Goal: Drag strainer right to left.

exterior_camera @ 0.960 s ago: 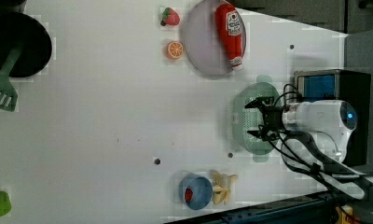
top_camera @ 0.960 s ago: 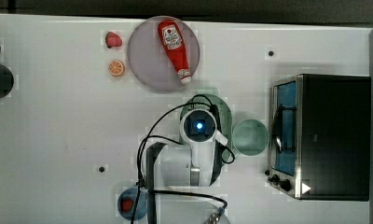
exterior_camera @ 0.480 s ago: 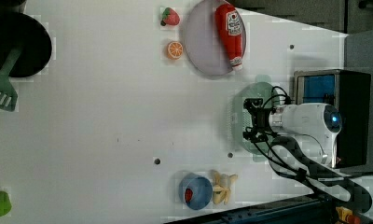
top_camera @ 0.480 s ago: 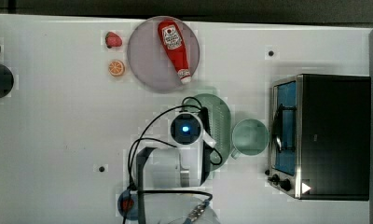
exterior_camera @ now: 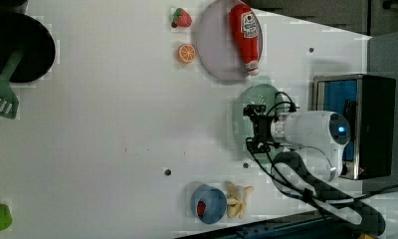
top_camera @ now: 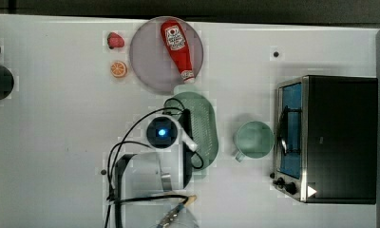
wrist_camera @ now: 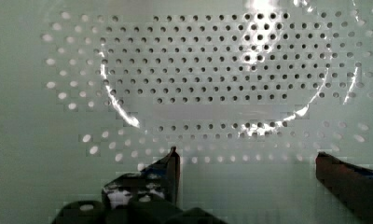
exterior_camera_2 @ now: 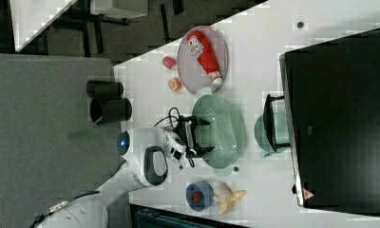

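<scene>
The strainer [top_camera: 202,128] is a pale mint-green oval basket lying below the grey plate in the top view. It also shows in the left view [exterior_camera: 256,99] and the right view [exterior_camera_2: 223,128]. My gripper [exterior_camera: 255,129] reaches down into it, open, with its two black fingers spread along the strainer's wall on the top view's left side. The right view shows the gripper [exterior_camera_2: 201,137] at that same rim. In the wrist view the dotted bottom of the strainer [wrist_camera: 212,79] lies close under the open gripper [wrist_camera: 247,172], and nothing is between the fingers [wrist_camera: 168,168].
A green mug [top_camera: 253,139] stands on the top view's right of the strainer, before a toaster oven [top_camera: 337,137]. A grey plate [top_camera: 150,61] holds a ketchup bottle [top_camera: 177,47]. A strawberry [top_camera: 114,40], an orange slice [top_camera: 118,69], a blue bowl [exterior_camera: 207,204] and a banana [exterior_camera: 237,199] lie around.
My arm has moved toward the top view's left, and the strainer has slid with it, away from the mug. The gripper stays open.
</scene>
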Action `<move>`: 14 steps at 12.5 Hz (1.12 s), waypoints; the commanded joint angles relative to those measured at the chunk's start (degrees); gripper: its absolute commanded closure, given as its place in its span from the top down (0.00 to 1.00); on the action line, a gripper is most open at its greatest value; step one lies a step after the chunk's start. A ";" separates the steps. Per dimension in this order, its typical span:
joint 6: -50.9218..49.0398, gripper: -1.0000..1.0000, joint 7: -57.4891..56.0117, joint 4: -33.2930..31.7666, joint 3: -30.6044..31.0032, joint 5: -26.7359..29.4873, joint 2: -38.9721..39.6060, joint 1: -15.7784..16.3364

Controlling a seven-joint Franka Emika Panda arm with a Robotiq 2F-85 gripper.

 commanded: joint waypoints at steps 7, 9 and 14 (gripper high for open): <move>-0.54 1.00 16.54 3.87 2.94 -0.23 2.59 9.87; -0.68 1.00 18.16 6.14 2.98 -0.21 4.25 11.48; -4.90 1.00 18.86 13.02 3.20 2.54 7.86 15.53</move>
